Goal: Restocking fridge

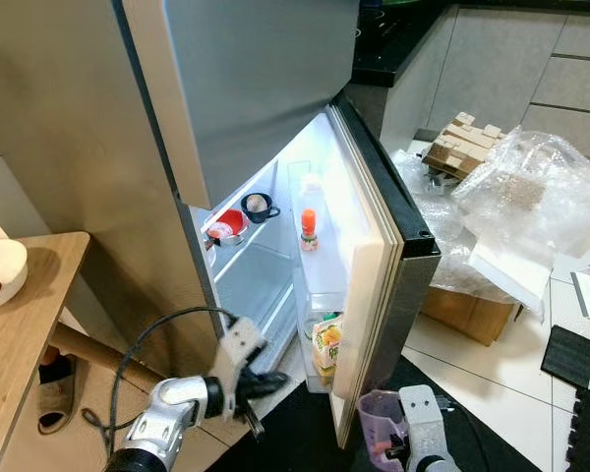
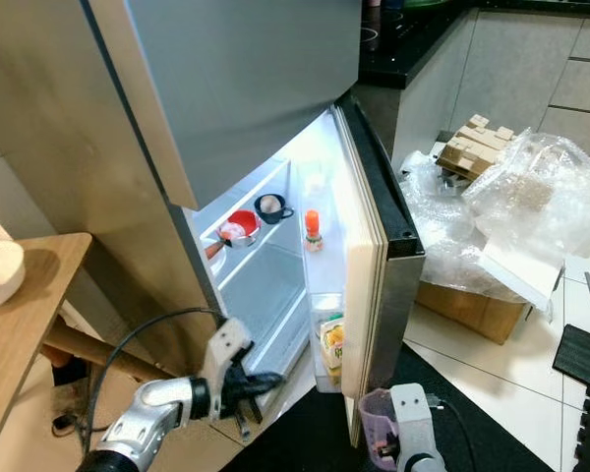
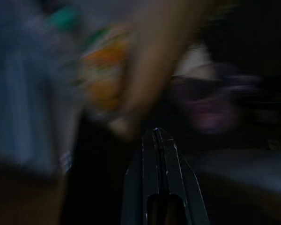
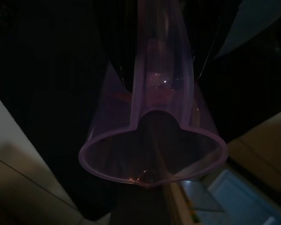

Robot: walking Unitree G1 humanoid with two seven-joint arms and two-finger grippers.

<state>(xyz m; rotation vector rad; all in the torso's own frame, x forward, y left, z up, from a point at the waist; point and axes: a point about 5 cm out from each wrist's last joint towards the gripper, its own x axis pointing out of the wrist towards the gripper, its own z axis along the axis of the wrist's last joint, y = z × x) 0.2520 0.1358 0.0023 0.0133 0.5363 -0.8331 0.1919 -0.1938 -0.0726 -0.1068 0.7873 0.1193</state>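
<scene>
Silver left arm (image 1: 162, 418) trails a black cable (image 1: 143, 344); its gripper (image 1: 265, 383) has black fingers; the right arm's (image 2: 413, 433) white block possibly houses the wrist.

Floor (image 1: 492, 379): pale square tiles with thin dark joints, lower right of the frame; a dark mat (image 1: 305, 433) lies at lower centre. Cabinets (image 1: 531, 69): flat grey fronts along the upper right, beneath a black worktop (image 1: 398, 39) at top centre. Wooden worktop (image 1: 20, 324): light wood, at the left edge. Clutter, right of the frame: crumpled clear plastic sheeting (image 1: 531, 192) over a brown cardboard box (image 1: 467, 310), with stacked wooden blocks (image 1: 462, 146) just beyond. Black pad (image 1: 568, 354) on the tiles at far right. Lighting: bright and even.
</scene>
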